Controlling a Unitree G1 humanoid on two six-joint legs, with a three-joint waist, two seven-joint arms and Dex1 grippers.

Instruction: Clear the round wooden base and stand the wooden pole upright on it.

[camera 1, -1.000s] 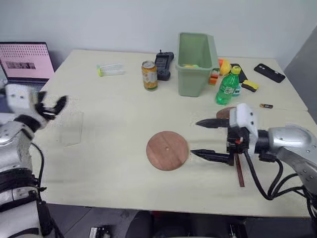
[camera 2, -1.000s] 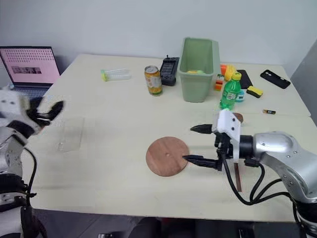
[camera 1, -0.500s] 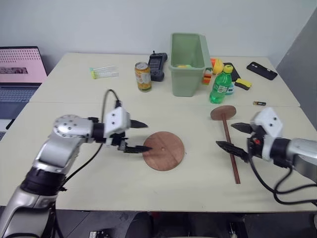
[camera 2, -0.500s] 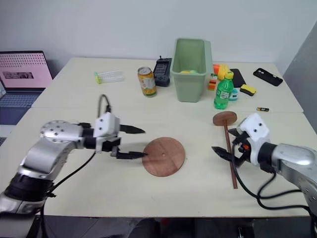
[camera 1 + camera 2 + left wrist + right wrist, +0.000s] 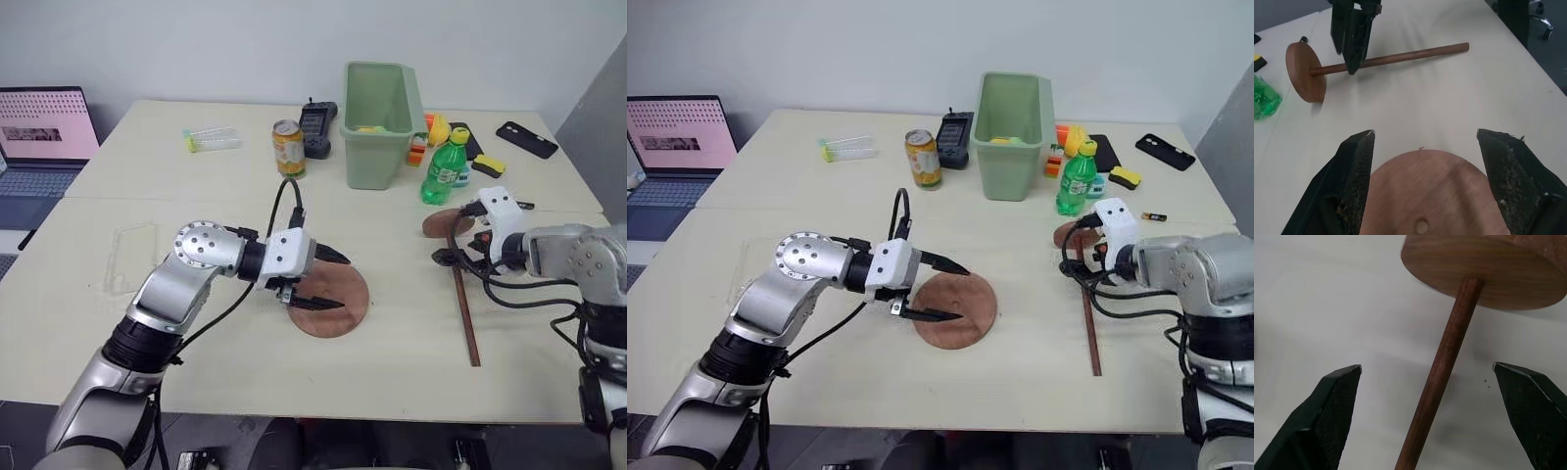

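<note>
Now, from the head view, the flat reddish-brown round wooden base (image 5: 330, 299) lies bare on the pale worktop (image 5: 196, 196), the left tool (image 5: 329, 279) hovering over it with its black fingers spread, empty. The long dark-brown wooden pole (image 5: 464, 308), its small disc toward the green plastic bottle (image 5: 447, 168), lies flat on the far side of the base from the left arm.

The left wrist view shows the base's centre hole between the open fingers.

The right wrist view has the right tool (image 5: 1430, 406) wide open astride the pole's shaft, just below the disc, not gripping. The pole looks stiff, light and smooth; I'd grasp the shaft near the disc.
</note>
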